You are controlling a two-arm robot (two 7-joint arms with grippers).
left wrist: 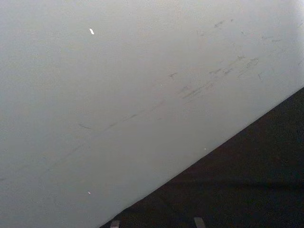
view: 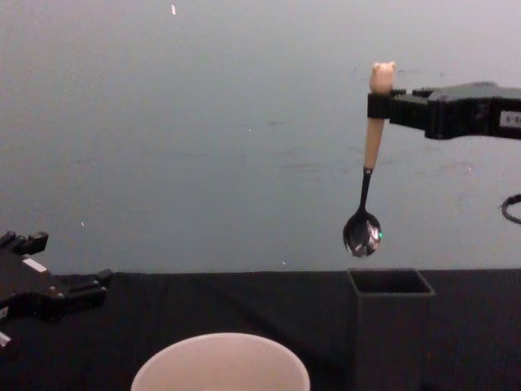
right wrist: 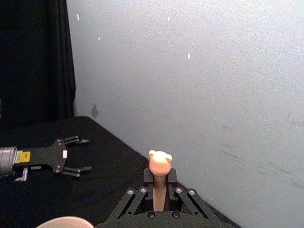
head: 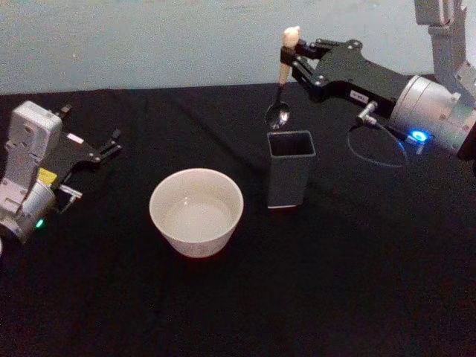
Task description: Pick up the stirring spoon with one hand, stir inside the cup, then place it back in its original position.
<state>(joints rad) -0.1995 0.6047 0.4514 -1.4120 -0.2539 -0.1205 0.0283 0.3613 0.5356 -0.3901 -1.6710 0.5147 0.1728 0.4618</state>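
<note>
right arm: silver and black, reaches in from the right, raised, forearm near level
right end effector (head: 286,53): black fingers clamped on the pale beige handle of the slim stirring spoon (view: 373,147), just under its knob
left arm: parked far left, low
left end effector (head: 113,145): black fingers spread apart

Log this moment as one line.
right gripper: shut on stirring spoon, held above holder | left gripper: open, parked | cup: beside holder
</note>
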